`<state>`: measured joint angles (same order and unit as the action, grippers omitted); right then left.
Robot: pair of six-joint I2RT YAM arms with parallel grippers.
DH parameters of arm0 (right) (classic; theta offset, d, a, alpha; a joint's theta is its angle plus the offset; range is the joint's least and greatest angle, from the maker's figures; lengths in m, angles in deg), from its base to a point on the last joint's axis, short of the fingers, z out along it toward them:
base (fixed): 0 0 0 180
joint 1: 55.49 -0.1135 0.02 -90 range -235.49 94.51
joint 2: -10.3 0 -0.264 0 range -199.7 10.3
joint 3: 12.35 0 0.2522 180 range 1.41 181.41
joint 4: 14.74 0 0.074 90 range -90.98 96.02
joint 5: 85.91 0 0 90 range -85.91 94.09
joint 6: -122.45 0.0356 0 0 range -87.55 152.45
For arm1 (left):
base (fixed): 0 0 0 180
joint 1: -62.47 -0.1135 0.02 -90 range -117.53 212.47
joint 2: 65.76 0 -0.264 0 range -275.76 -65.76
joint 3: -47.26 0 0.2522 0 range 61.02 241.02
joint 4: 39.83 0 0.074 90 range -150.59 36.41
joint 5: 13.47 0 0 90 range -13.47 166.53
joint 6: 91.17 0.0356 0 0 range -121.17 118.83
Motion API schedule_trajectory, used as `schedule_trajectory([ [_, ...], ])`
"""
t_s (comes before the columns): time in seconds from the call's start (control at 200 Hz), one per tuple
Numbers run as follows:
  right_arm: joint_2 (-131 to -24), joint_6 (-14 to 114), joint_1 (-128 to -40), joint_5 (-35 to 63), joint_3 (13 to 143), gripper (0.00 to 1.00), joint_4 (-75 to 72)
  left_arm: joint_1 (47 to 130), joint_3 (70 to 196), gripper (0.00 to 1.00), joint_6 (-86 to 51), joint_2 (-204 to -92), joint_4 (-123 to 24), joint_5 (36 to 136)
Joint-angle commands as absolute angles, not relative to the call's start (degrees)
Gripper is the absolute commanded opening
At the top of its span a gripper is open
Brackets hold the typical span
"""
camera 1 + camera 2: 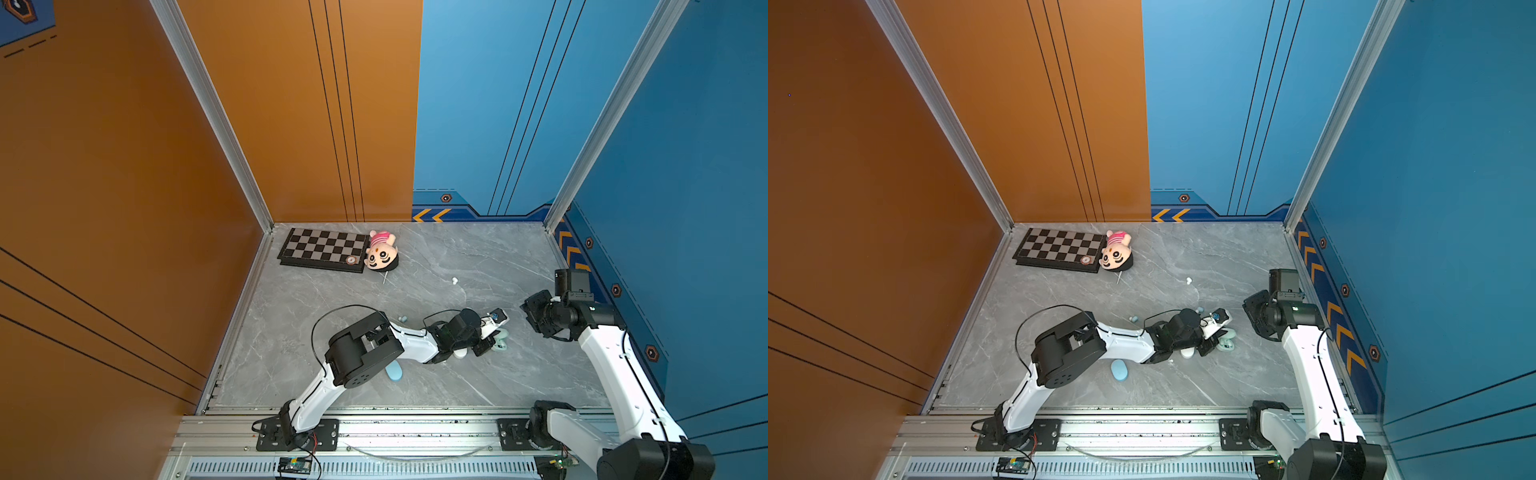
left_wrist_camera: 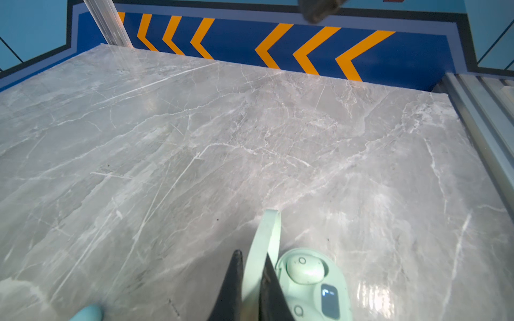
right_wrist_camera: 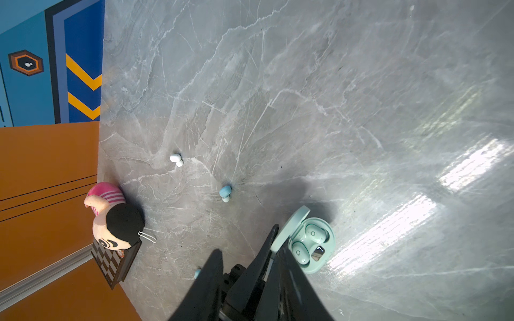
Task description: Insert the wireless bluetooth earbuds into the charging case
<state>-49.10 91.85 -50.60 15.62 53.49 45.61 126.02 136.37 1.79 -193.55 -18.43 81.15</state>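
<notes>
Pinching charging case [image 2: 306, 294] lid [image 2: 265, 236], left tool [image 2: 252, 254].

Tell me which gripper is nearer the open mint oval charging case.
Left. The left gripper pinches the mint charging case's lid; the right gripper hovers apart, toward the blue wall.

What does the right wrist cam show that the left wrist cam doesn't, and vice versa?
Right wrist only: a loose white bean-shaped earbud and a pale blue earbud on the grey marble table, a pink-and-black plush doll, a checkered chessboard. Left wrist only: a clear look at the left gripper shut on the case's raised mint lid. Both: that table, the open pale mint plastic charging case, mint earbuds seated inside, lit display.
</notes>
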Motion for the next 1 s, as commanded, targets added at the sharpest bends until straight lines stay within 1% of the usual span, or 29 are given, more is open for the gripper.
schedule_trajectory([
  [0.0, -47.85, 91.12, -50.39, 15.01, 51.97, 0.37, 48.53, 126.65, 137.49, 0.01, 1.02, -194.61, -16.68, 81.82],
  [0.13, -46.8, 91.43, -50.57, 14.96, 51.29, 0.37, 49.17, 127.01, 137.05, 0.08, 1.28, -194.96, -16.34, 81.57],
  [0.35, -45.69, 90.99, -50.57, 14.47, 50.74, 0.38, 50.01, 127.93, 134.64, 0.31, 1.06, -194.32, -14.95, 80.55],
  [0.49, -45.62, 87.88, -50.57, 12.62, 51.84, 0.39, 51.62, 128.04, 131.63, 0.41, 1.59, -190.75, -14.04, 79.48],
  [0.581, -46.1, 83.72, -50.57, 11.05, 53.29, 0.41, 53.06, 127.8, 128.09, 0.53, 2.74, -184.96, -14.04, 77.42],
  [0.706, -47.93, 74.86, -51.05, 8.66, 55.51, 0.48, 55.71, 126.61, 121.44, 0.7, 3.37, -173.51, -14.21, 74.84],
  [0.776, -49.12, 70.13, -51.85, 7.82, 55.86, 0.51, 56.49, 125.42, 116.95, 0.84, 3.4, -166.39, -15.18, 74.07],
  [0.796, -49.39, 68.9, -52.26, 7.65, 55.86, 0.51, 56.65, 125.01, 116.14, 0.85, 3.46, -164.5, -16.01, 74.11],
  [0.801, -49.43, 68.56, -52.33, 7.58, 55.84, 0.51, 56.66, 124.9, 115.96, 0.88, 3.43, -164.0, -16.25, 74.14],
  [0.866, -50.33, 65.32, -53.97, 6.57, 55.19, 0.54, 56.76, 123.34, 114.82, 1.0, 3.61, -158.22, -22.14, 74.99],
  [0.891, -50.7, 64.52, -54.73, 6.04, 54.81, 0.55, 56.76, 122.8, 114.98, 0.98, 3.61, -156.04, -25.33, 75.0],
  [0.996, -52.64, 62.87, -57.33, 5.32, 52.96, 0.59, 56.19, 120.09, 117.79, 0.98, 2.66, -149.4, -39.65, 75.27],
])
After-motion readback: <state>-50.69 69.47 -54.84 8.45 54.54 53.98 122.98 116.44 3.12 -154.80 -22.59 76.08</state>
